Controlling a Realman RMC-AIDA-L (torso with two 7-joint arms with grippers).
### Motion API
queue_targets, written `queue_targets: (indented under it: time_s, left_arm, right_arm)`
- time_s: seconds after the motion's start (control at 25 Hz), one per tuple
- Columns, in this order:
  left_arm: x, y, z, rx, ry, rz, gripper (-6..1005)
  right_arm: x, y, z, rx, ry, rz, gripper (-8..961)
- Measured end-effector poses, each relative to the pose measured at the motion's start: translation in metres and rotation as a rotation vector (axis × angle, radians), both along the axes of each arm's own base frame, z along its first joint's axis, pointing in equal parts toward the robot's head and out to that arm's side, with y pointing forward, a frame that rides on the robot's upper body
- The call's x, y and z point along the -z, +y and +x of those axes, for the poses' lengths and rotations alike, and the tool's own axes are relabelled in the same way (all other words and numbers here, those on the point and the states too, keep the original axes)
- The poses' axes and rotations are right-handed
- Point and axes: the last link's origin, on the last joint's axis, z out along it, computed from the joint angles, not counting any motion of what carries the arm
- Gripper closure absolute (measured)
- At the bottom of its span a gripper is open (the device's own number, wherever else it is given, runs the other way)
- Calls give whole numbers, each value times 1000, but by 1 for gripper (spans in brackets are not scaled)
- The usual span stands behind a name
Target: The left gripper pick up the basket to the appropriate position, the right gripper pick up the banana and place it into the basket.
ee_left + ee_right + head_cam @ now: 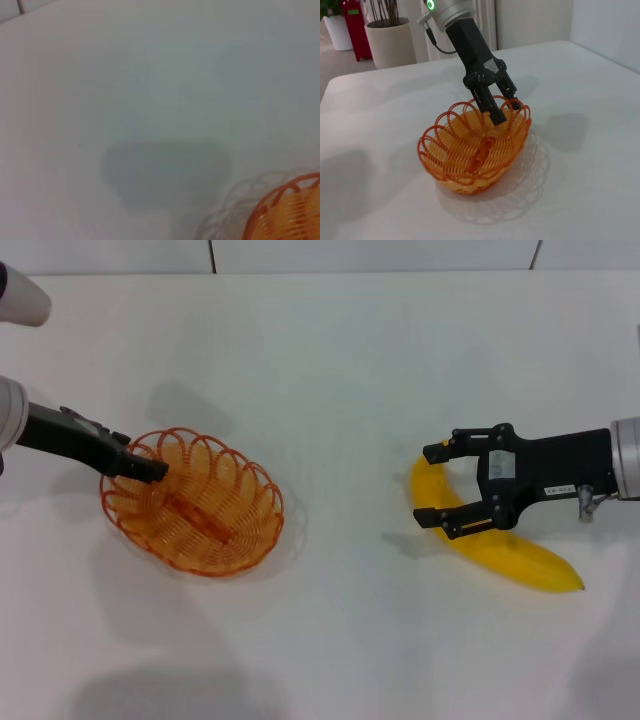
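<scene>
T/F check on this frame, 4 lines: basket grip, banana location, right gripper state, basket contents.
1. The left gripper grips the rim of the basket. False: it is still open, its fingers at the rim.
2. The banana lies inside the basket. False: it lies on the table, well apart from the basket.
3. The right gripper is open, its fingers above the banana. True.
4. The basket holds an apple. False: nothing lies in it.

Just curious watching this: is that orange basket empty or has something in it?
Empty: only bare wire shows inside the basket; the banana lies apart on the table.
</scene>
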Motion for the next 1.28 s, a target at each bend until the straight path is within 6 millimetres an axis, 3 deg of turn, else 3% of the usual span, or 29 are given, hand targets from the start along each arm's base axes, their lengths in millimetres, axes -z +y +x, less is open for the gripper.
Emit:
queue_targets:
  time_s: [0.16,0.4,0.6,0.84,1.28]
  left_arm:
    - [1,-1,0,17,5,-5,204]
    - [1,-1,-2,25,13,-11,406]
    - [1,-1,-1,25,11,-11,648]
    - [-4,-1,0,30,6,-9,870]
    - [-16,-11,10,-39,-146,-15,915]
  right_arm:
    - [0,0,0,1,2,0,74]
    - [0,0,0,0,1,1,75]
    - [0,0,1,3,1,1,76]
    - [0,-1,1,8,1,0,77]
    - [0,0,0,6,0,-2,78]
